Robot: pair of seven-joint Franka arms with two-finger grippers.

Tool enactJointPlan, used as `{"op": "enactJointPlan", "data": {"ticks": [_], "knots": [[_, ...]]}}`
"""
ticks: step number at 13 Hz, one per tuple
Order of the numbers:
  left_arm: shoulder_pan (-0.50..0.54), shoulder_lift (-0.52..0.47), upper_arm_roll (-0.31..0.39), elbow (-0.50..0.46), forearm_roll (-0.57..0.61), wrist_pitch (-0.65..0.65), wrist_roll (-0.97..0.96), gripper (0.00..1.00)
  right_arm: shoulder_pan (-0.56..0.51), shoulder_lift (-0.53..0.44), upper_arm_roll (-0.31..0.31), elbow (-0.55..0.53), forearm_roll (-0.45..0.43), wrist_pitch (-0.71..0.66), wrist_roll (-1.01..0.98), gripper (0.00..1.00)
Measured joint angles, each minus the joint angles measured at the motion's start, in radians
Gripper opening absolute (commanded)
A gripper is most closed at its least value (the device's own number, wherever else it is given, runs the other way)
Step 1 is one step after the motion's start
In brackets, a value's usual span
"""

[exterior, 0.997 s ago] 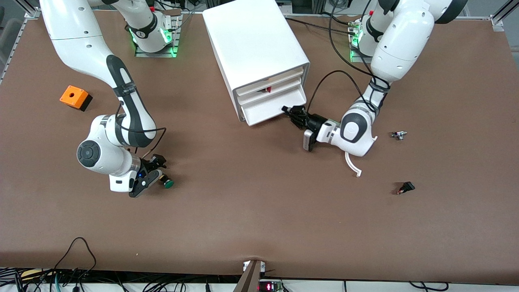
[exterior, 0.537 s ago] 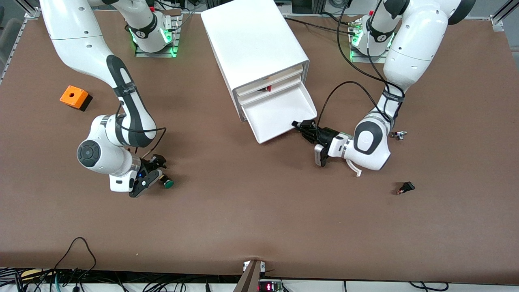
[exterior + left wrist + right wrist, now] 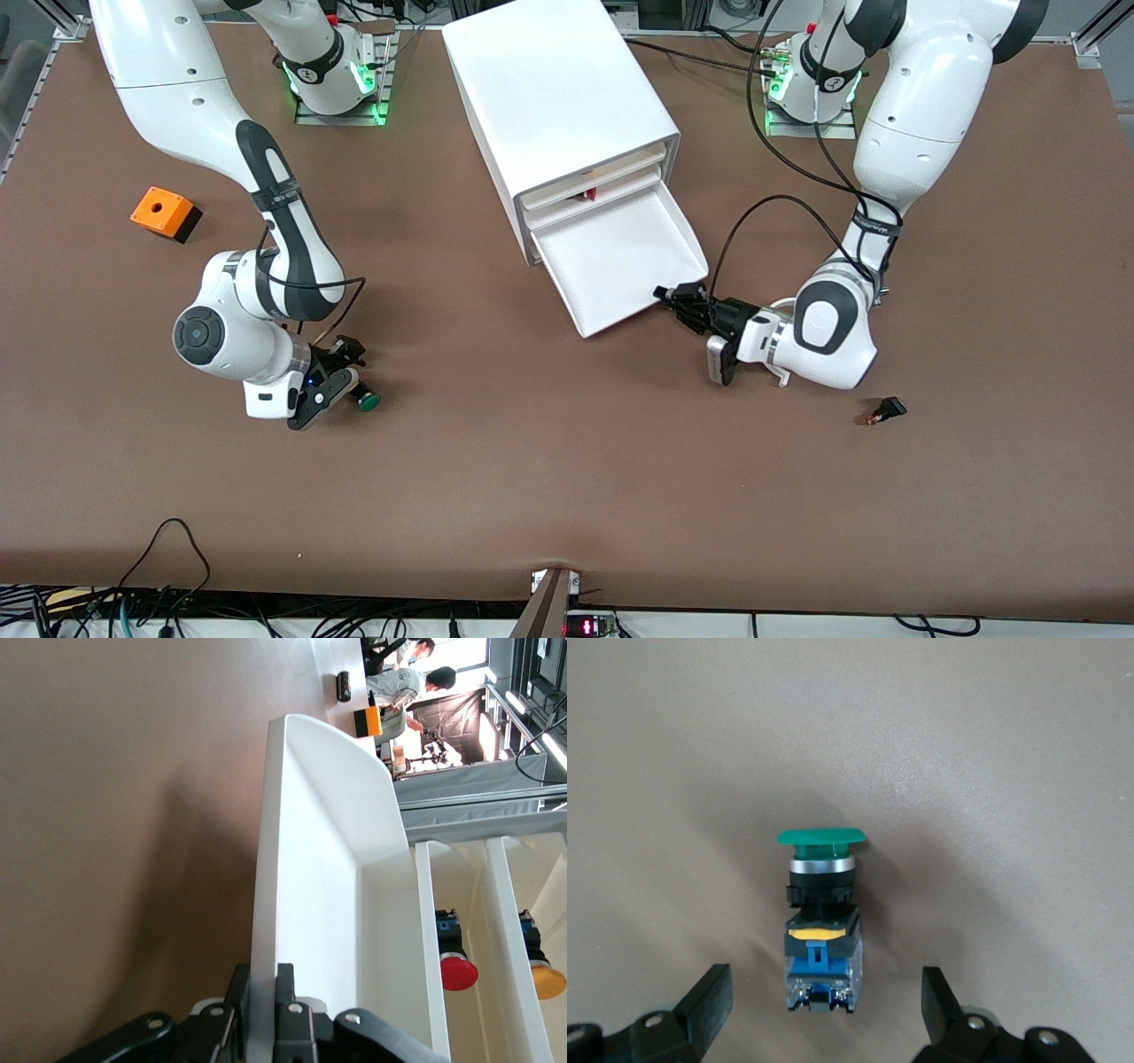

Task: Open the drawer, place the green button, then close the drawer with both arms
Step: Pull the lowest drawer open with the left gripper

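The lowest drawer (image 3: 620, 257) of the white cabinet (image 3: 558, 97) stands pulled out, its tray empty. My left gripper (image 3: 673, 295) is shut on the drawer's front wall (image 3: 266, 904) at its corner toward the left arm's end; one finger (image 3: 285, 979) is inside the tray, the other outside. The green-capped button (image 3: 366, 400) lies on its side on the table toward the right arm's end. My right gripper (image 3: 341, 377) is open and low over it; in the right wrist view the button (image 3: 822, 930) lies between the spread fingers (image 3: 709, 997), untouched.
An orange box with a hole (image 3: 162, 213) sits toward the right arm's end. A small dark block (image 3: 889, 410) lies toward the left arm's end. The upper drawers hold a red-capped button (image 3: 456, 961) and an orange-capped one (image 3: 542, 948).
My left gripper has pulled the lowest drawer farther out of the cabinet, toward the front camera. The right arm has shifted only slightly over the button.
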Motion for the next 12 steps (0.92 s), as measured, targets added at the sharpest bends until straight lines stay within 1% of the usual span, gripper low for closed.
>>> {"op": "enactJointPlan", "data": {"ticks": [1,2,3,5,6,8,9,10,11,12], "knots": [[0.011,0.008,0.000,0.014,0.002,-0.002,-0.002,0.94,0.000,0.004,0.000,0.000,0.000,0.002,-0.001,0.86],[0.017,0.011,0.000,0.020,0.003,-0.002,-0.002,1.00,0.000,0.007,0.000,0.000,0.000,0.005,-0.002,0.80],[0.018,0.012,0.002,0.023,0.007,-0.001,-0.006,1.00,0.001,0.008,0.000,0.000,0.000,0.009,-0.002,0.77],[0.019,0.014,0.004,0.030,0.014,-0.001,-0.017,1.00,0.005,0.011,0.000,0.000,0.000,0.015,-0.003,0.64],[0.019,0.014,0.004,0.033,0.014,-0.006,-0.029,1.00,0.009,0.013,0.000,0.000,0.000,0.017,-0.003,0.63],[0.023,0.007,0.006,0.050,0.029,-0.045,-0.099,1.00,0.013,0.014,0.000,0.000,0.000,0.019,-0.003,0.56],[0.025,-0.007,0.007,0.068,0.077,-0.059,-0.163,1.00,0.013,0.014,0.000,0.000,0.000,0.020,-0.003,0.50],[0.025,-0.032,0.006,0.092,0.148,-0.069,-0.251,1.00,0.013,0.015,0.000,0.000,0.000,0.021,-0.003,0.48],[0.024,-0.065,0.003,0.115,0.222,-0.075,-0.346,1.00,0.013,0.015,0.000,0.000,0.000,0.022,-0.003,0.41],[0.023,-0.103,0.000,0.133,0.296,-0.081,-0.434,1.00,0.013,0.015,0.000,0.000,0.000,0.022,-0.003,0.39]]}}
